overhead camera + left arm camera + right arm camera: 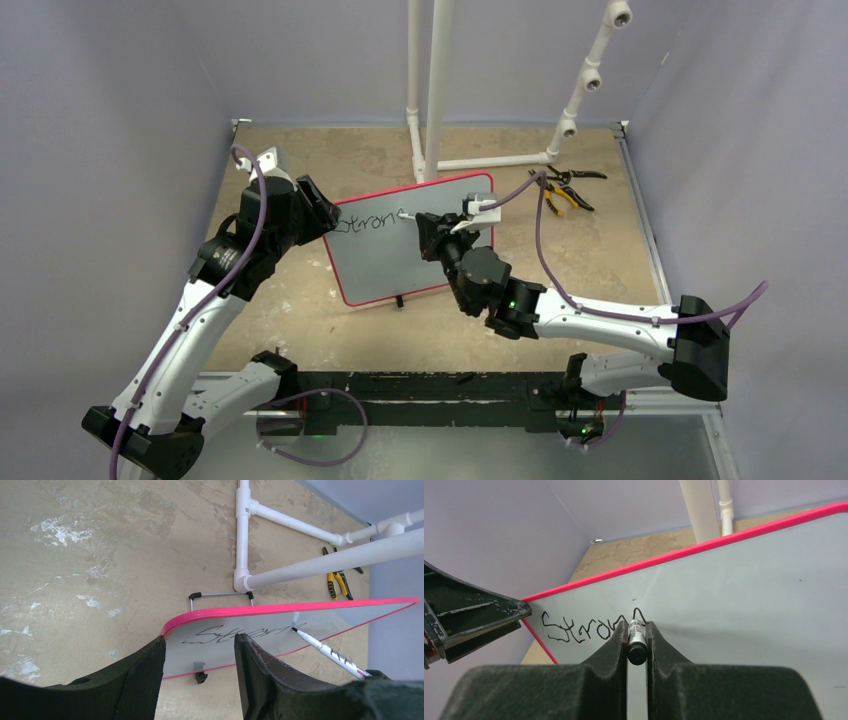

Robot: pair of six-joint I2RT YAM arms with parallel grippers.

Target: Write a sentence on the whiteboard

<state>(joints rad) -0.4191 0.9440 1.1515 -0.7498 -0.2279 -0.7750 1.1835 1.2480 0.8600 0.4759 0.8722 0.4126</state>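
Observation:
The whiteboard (400,265) stands tilted on the tan table, with a red border and a black foot (200,676). Black handwriting on it reads "Stron" (368,225), with a further stroke begun; it also shows in the left wrist view (240,634) and the right wrist view (584,627). My right gripper (637,625) is shut on a white marker (636,637), whose tip touches the board at the end of the writing (330,650). My left gripper (199,640) is half open at the board's left edge, its left finger (145,670) against the corner.
A white PVC pipe frame (435,90) stands behind the board. Yellow-handled pliers (565,190) lie at the back right, also in the left wrist view (339,582). Grey walls enclose the table on three sides.

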